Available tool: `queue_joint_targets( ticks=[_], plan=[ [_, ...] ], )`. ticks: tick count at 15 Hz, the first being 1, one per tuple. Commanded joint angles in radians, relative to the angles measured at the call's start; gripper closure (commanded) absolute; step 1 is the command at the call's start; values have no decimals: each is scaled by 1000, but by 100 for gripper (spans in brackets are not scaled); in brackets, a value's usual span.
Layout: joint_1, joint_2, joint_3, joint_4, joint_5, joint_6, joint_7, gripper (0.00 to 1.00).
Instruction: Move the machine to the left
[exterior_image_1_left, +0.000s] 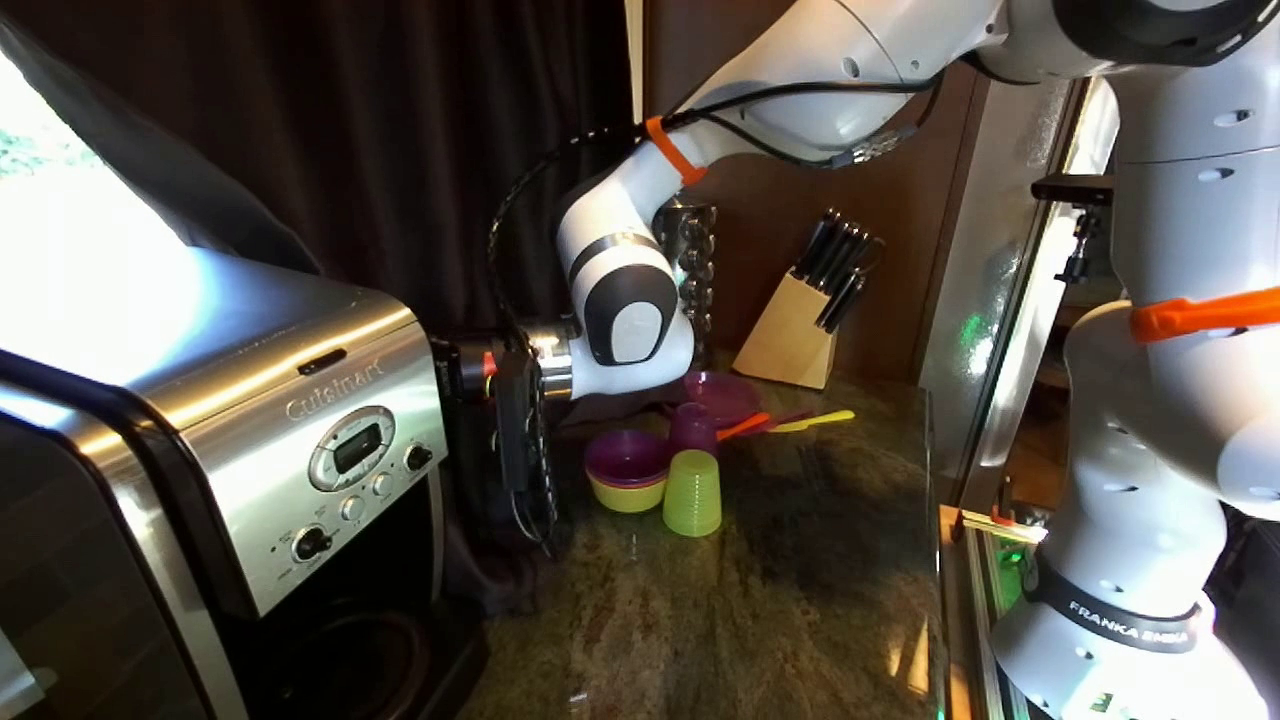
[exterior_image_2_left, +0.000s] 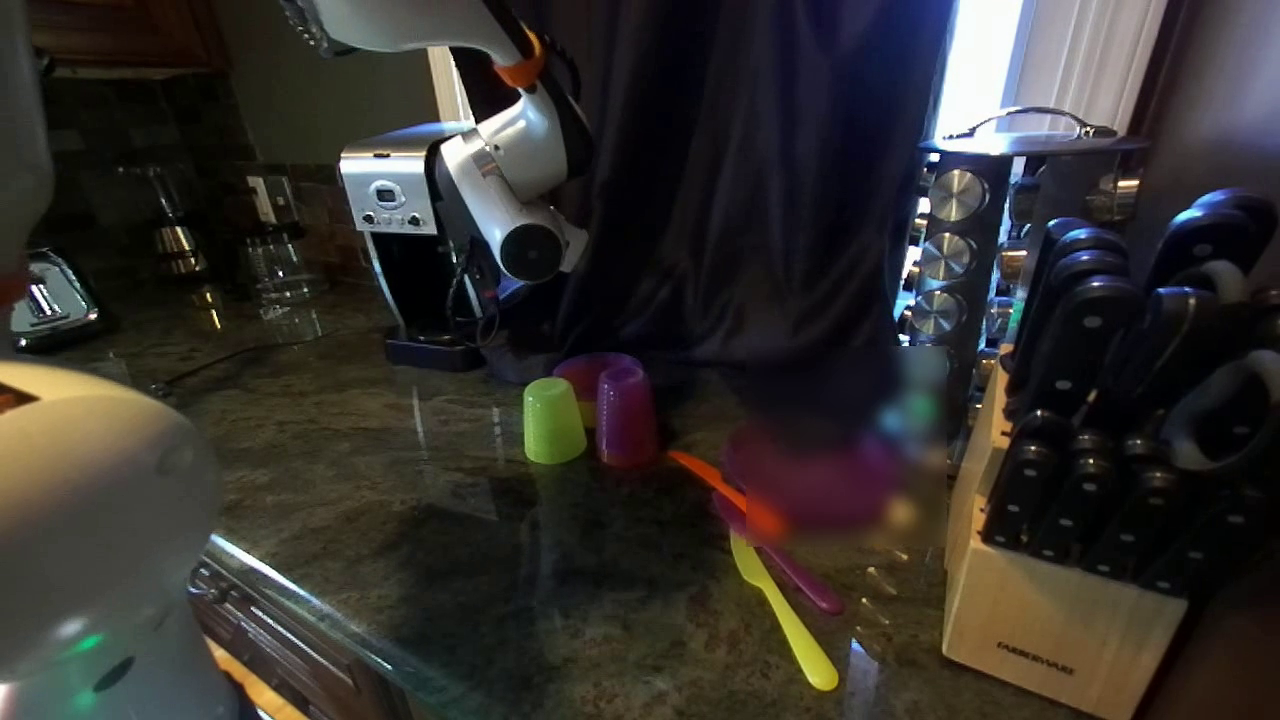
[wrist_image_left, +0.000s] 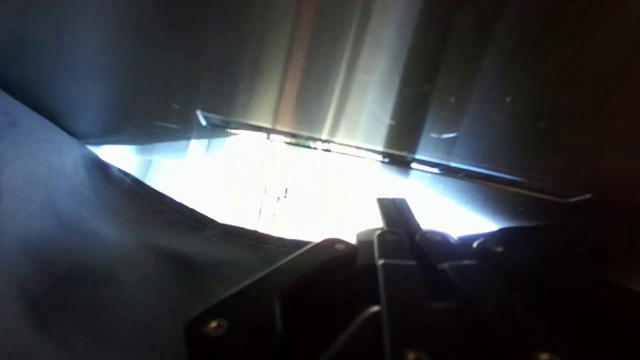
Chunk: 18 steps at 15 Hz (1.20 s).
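The machine is a Cuisinart coffee-maker with a brushed silver front panel (exterior_image_1_left: 340, 470) and black sides, large at the left of an exterior view. It also stands upright on the counter, further off, in an exterior view (exterior_image_2_left: 398, 190). My gripper (wrist_image_left: 395, 200) shows two fingertips pressed together with nothing between them in the wrist view. In an exterior view the gripper's body (exterior_image_1_left: 465, 368) reaches behind the machine's right edge, and its fingertips are hidden there. A dark glossy surface, likely the machine's side, fills the top of the wrist view. Whether the fingers touch it I cannot tell.
A dark curtain (exterior_image_2_left: 740, 180) hangs behind the arm. Bowls (exterior_image_1_left: 627, 470), a green cup (exterior_image_1_left: 692, 495) and a purple cup (exterior_image_2_left: 627, 415) stand right of the machine. Plastic knives (exterior_image_2_left: 785, 610), a knife block (exterior_image_1_left: 790, 325) and a spice rack (exterior_image_2_left: 965, 240) are further right. A glass carafe (exterior_image_2_left: 280, 265) stands left.
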Motion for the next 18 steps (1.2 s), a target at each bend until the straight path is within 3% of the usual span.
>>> queue_joint_targets(
  ticks=[1,2,5,8,10,18],
  plan=[
    [-18,61,-12,87,25,19,1,100],
    [-72,77,43,106,27,27,-23,100],
    [-138,115,90,163,23,28,-48,100],
    [-152,141,127,184,22,21,-73,100],
    [-57,140,72,161,5,-5,-56,100],
    [2,148,42,167,-48,-24,-48,100]
  ],
)
